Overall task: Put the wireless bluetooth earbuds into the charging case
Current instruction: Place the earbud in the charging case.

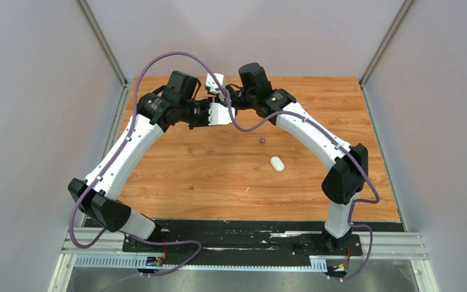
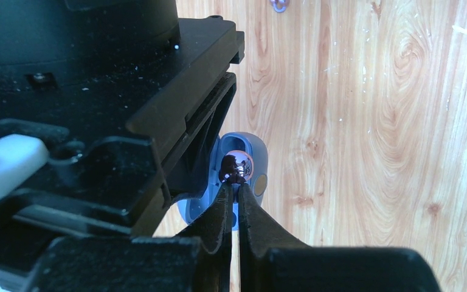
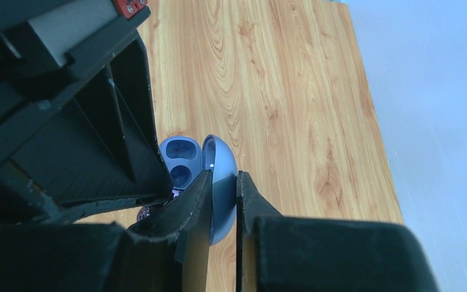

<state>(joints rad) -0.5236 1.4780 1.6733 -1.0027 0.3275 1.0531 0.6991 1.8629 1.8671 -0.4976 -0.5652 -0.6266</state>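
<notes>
Overhead, both arms reach to the 12 o'clock end of the wooden table [image 1: 207, 176], and their wrists meet there above the boards.

The right gripper [image 3: 224, 179] is clamped on the blue-grey charging case [image 3: 216, 182]. Its two fingers squeeze the raised lid [image 3: 221, 164] from either side and hold the case off the table. In the right wrist view the case's base shows two round sockets [image 3: 182, 161] at about 10 o'clock of the lid. The black body of the other arm covers the rest.

The left gripper [image 2: 235, 188] has its fingers pressed nearly together, leaving only a thin slit between them. Their tips pinch a dark purple earbud [image 2: 233, 169]. From the left wrist camera the bud sits against the open case's inner face, at 12 o'clock of the fingertips. Whether it is fully seated in a socket cannot be told.

A loose purple earbud [image 1: 262, 140] lies on the table near the centre, at roughly 4 o'clock of the joined grippers and well apart from them. A closed white case [image 1: 277, 163] rests near it, at 5 o'clock of that bud and not touching it. Neither gripper is near these two.
</notes>
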